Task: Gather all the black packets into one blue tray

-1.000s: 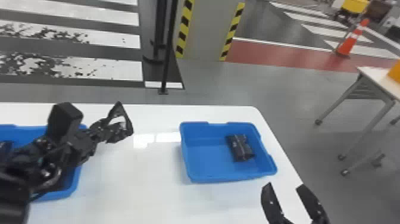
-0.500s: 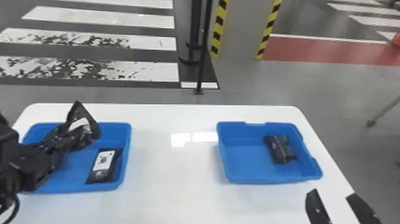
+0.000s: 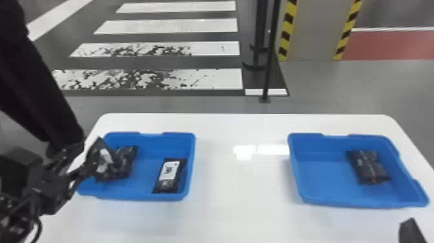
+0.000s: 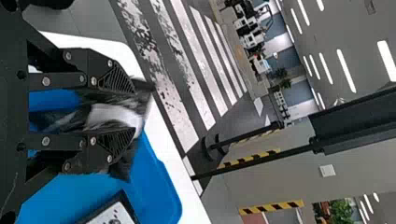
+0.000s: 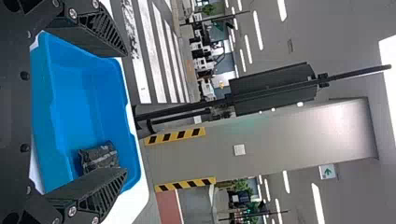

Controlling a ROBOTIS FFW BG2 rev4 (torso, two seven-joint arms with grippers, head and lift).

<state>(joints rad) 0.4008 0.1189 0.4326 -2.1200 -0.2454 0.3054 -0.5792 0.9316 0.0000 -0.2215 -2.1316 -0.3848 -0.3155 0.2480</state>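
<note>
In the head view my left gripper is over the left side of the left blue tray. It is opening to let go of a black packet with a pale label; in the left wrist view the left gripper still has this crumpled packet between its fingers. Dark packet material also shows just beside it, over the tray. Another labelled black packet lies at that tray's right side. The right blue tray holds one black packet. My right gripper is parked in front of it; in the right wrist view the right gripper stands open.
Both trays stand apart on a white table, with bare tabletop between them. A dark pole rises from the floor beyond the far table edge, beside a pillar with striped yellow and black edges.
The head view has turned left. Holding its packet, my left gripper has passed from right of the left tray to over its left part, uncovering the labelled packet inside. The right gripper appears unmoved.
</note>
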